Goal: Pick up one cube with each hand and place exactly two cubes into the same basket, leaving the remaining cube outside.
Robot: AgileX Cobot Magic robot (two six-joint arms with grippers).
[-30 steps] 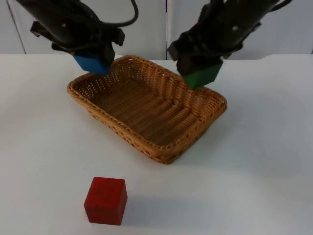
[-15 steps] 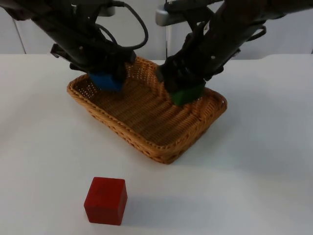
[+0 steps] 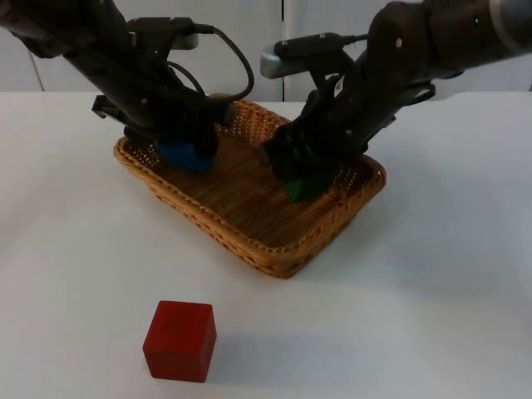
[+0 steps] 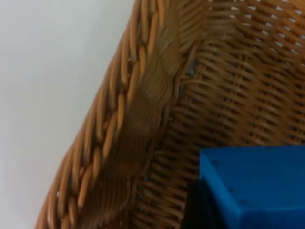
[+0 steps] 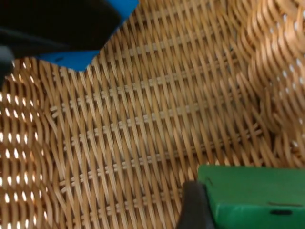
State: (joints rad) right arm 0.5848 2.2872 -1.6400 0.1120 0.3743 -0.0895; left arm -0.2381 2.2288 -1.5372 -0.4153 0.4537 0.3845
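Left gripper (image 3: pixel 184 150) inside wicker basket (image 3: pixel 208 226), pinching blue cube (image 3: pixel 186 155). Right gripper (image 3: pixel 303 179) beside it, inside same basket, pinching green cube (image 3: pixel 301 189). Red cube (image 3: pixel 179 340) on table (image 3: pixel 432 316), well apart from both.

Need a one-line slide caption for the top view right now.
Both grippers lower blue cube and green cube into wicker basket; red cube outside.

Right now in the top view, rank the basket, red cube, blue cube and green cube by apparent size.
1. Basket, clearly largest.
2. Red cube, though it sits nearest the camera.
3. Blue cube and green cube: unranked, both are partly hidden by the left gripper and right gripper holding them.
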